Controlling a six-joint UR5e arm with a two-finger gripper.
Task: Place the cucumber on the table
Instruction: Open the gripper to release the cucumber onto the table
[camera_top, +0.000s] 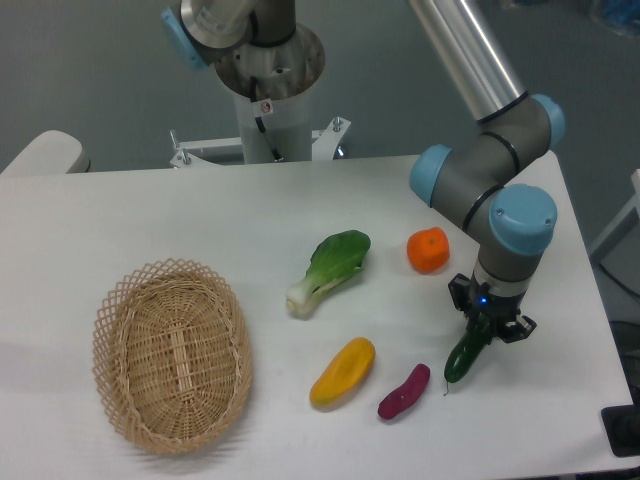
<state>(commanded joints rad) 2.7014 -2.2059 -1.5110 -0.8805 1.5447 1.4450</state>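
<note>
Pinching the cucumber (466, 355) by its upper end, gripper (483, 328) holds it tilted, lower tip near table (150, 210), right of sweet potato (404, 391).

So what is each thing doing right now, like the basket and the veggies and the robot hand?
gripper: shut on the cucumber, near the table's right side
cucumber: held tilted, lower tip at or just above the table
basket: empty, on the table
bok choy: lying flat
orange: sitting alone
yellow vegetable: lying flat
purple sweet potato: lying flat
</note>
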